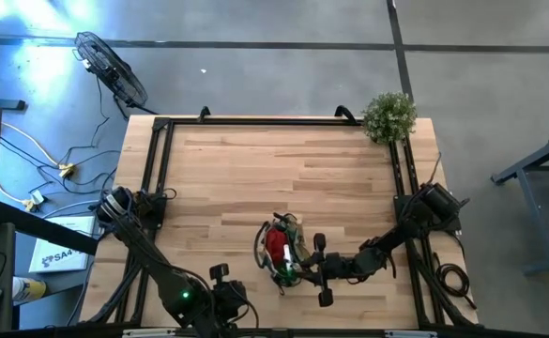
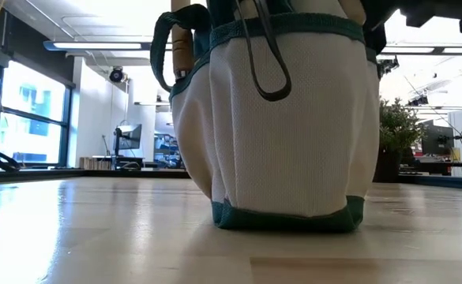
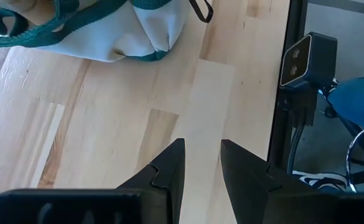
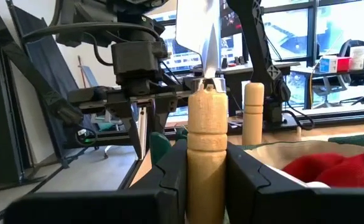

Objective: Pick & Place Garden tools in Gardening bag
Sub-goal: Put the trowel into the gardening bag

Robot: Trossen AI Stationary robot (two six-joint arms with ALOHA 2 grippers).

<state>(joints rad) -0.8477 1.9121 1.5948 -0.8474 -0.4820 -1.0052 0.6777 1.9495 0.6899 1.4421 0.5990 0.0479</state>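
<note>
1. Two grippers are showing. The left gripper is hanging low near the table's front edge, toward the front-left corner; its fingers are standing a narrow gap apart with nothing between them and only bare wood beyond.
2. One gardening bag is sitting upright near the front edge, a little right of the middle. One red crumpled, cloth-like piece is lying inside it, and green-and-white bits, possibly a spray bottle, are showing beside it, too small to be sure.
3. Two pale wooden handles are appearing in the right wrist view: one trowel handle pinched between the right gripper's fingers, with the metal blade pointing up, and a second handle standing just beyond it at the bag's rim.
4. Judging from that grip, the risk is lying here: the right gripper is reaching in from the right edge and holding the trowel at the bag's right side. Releasing with the handle still over the soft rim could be letting the trowel tip outward onto the table.
5. Pushing downward against the fabric wall could be tilting or sliding the light bag toward the front edge.
6. One bushy plant is sitting at the far right corner, well apart and in no danger.
</note>
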